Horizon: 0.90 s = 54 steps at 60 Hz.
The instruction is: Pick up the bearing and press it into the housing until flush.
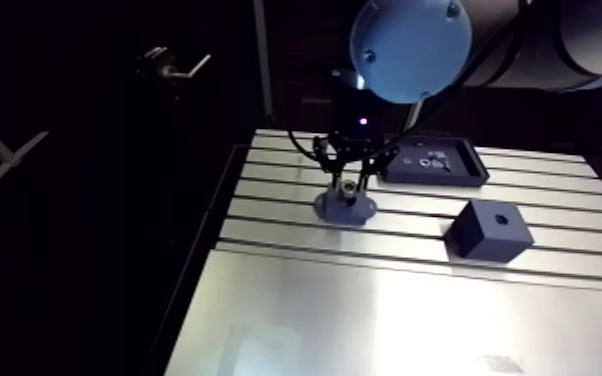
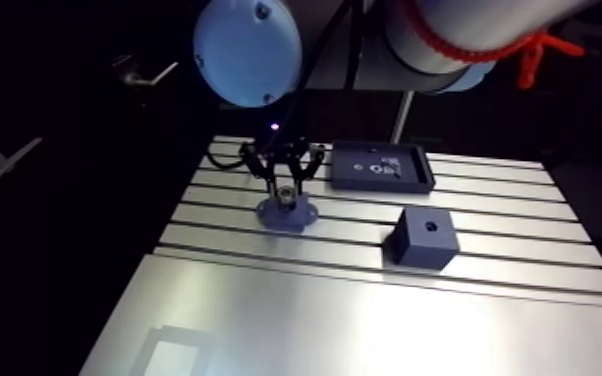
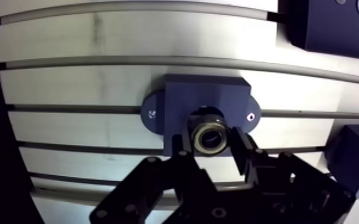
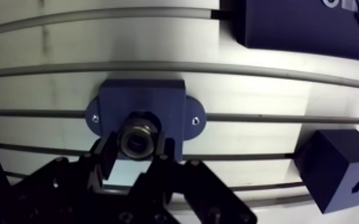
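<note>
Bearing held over the housing, press not yet finished. The gripper (image 3: pixel 212 144) hangs straight down above the far left part of the table (image 1: pixel 365 310), its fingers (image 3: pixel 243 156) clamped on the bearing (image 3: pixel 210 137), one pad on each side of the outer ring. The bearing lies directly between and just below the fingertips, its axis vertical and in line with the gripper, its open centre facing up. Beneath it stands the housing (image 3: pixel 203 95), a dark block on an oval flange with a screw hole at each end, resting across the table's slots. In the wrist view the bearing covers nearly the whole bore, and only a thin dark crescent of the bore shows at its far side, so the two axes appear close to coincident. Whether the ring has entered the bore, or how deep, cannot be told. The remaining move is judged to be a straight downward push, and any tilt of the ring against the bore mouth could jam it. A tray (image 1: pixel 435 162) lies at the far edge, and a cube (image 1: pixel 488 231) sits towards the right edge, both well apart from the housing.
</note>
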### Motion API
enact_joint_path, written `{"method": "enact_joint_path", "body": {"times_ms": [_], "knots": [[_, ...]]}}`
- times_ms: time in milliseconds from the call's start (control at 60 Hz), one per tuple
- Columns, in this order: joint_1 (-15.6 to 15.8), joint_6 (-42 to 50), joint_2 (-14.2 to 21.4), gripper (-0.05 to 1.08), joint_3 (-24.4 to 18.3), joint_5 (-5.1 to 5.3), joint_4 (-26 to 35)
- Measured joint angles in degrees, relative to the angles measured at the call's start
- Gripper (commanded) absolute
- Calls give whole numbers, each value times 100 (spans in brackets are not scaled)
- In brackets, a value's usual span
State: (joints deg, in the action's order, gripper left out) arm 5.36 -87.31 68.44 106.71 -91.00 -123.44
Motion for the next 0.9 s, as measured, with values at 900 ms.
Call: {"method": "enact_joint_path", "body": {"times_ms": [900], "knots": [[-3, -19, -125, 60, 32, -1, -62]]}}
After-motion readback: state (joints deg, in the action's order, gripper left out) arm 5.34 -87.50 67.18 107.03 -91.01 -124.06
